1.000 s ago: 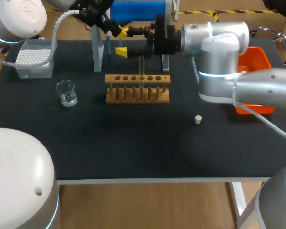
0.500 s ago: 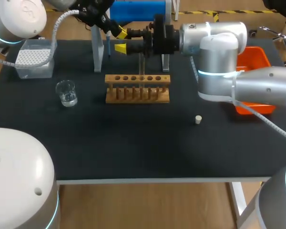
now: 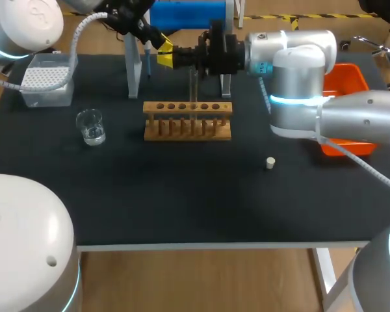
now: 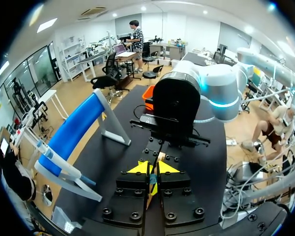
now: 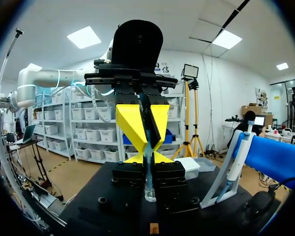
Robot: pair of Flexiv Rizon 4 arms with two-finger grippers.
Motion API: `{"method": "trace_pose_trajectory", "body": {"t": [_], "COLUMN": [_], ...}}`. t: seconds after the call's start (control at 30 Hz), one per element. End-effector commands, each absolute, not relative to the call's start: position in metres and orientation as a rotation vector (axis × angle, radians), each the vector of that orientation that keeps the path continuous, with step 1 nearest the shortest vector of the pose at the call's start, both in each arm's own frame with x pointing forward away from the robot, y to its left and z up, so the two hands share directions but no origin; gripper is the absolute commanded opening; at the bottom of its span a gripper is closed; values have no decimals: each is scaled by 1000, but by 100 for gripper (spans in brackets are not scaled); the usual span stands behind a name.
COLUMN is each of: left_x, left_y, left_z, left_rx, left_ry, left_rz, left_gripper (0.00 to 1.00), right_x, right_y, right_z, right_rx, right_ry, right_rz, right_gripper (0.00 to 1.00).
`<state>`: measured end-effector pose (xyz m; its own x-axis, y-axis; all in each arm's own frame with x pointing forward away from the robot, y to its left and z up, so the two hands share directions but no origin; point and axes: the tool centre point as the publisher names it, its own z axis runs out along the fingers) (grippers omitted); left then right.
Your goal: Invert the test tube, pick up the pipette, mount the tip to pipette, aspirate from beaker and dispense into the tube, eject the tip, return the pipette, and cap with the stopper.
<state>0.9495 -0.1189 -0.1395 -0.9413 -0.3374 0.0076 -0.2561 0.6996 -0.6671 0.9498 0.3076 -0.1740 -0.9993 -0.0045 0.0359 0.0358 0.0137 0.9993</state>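
Observation:
Both grippers meet tip to tip above the back of the table, behind the wooden rack (image 3: 187,120). A clear test tube (image 5: 148,169) runs between them. My left gripper (image 4: 151,173) is shut on the test tube (image 4: 151,181), and in the head view the left gripper (image 3: 159,47) comes in from the back left. My right gripper (image 5: 148,156) is also shut on the tube, with the left gripper's yellow tips (image 5: 132,123) just ahead of it. From the right, the right gripper (image 3: 169,58) reaches level across the table. The pipette (image 3: 147,62) hangs on the blue stand (image 3: 188,13). The small stopper (image 3: 270,162) lies right of the rack.
A glass beaker (image 3: 90,126) with liquid stands left of the rack. The clear tip box (image 3: 47,79) is at the back left and an orange bin (image 3: 348,78) at the back right. The stand's white legs (image 3: 133,65) rise close under the grippers.
My right gripper has stayed beside the left gripper and its fingers have closed from wide open onto the tube. The left gripper has stayed put.

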Motion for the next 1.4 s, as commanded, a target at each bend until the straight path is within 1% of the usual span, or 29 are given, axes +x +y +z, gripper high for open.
{"method": "trace_pose_trajectory", "body": {"t": [0.03, 0.07, 0.1, 0.13, 0.33, 0.5, 0.67, 1.03, 1.2, 1.4], "left_x": [946, 946, 946, 946, 946, 946, 946, 946, 946, 946], "left_y": [-119, -119, -119, -119, -119, -119, -119, -119, -119, -119], "left_z": [-138, -138, -138, -138, -138, -138, -138, -138, -138, -138], "left_rx": [-488, -488, -488, -488, -488, -488, -488, -488, -488, -488], "left_ry": [2798, 2798, 2798, 2798, 2798, 2798, 2798, 2798, 2798, 2798], "left_rz": [-1064, -1064, -1064, -1064, -1064, -1064, -1064, -1064, -1064, -1064], "left_gripper": [0, 19, 96, 100, 100, 100, 100, 100, 100, 100], "right_x": [955, 954, 954, 953, 947, 932, 913, 874, 856, 838], "right_y": [305, 304, 303, 302, 289, 265, 222, 114, 75, 40], "right_z": [-176, -176, -177, -177, -182, -179, -174, -177, -187, -199], "right_rx": [-37, -39, -48, -60, -139, -164, -183, -190, -144, -69], "right_ry": [-2212, -2211, -2211, -2206, -2195, -2168, -2127, -2132, -2169, -2130], "right_rz": [-2182, -2179, -2174, -2167, -2144, -2144, -2167, -2171, -2181, -2206], "right_gripper": [0, 0, 0, 0, 0, 0, 0, 0, 0, 0]}}
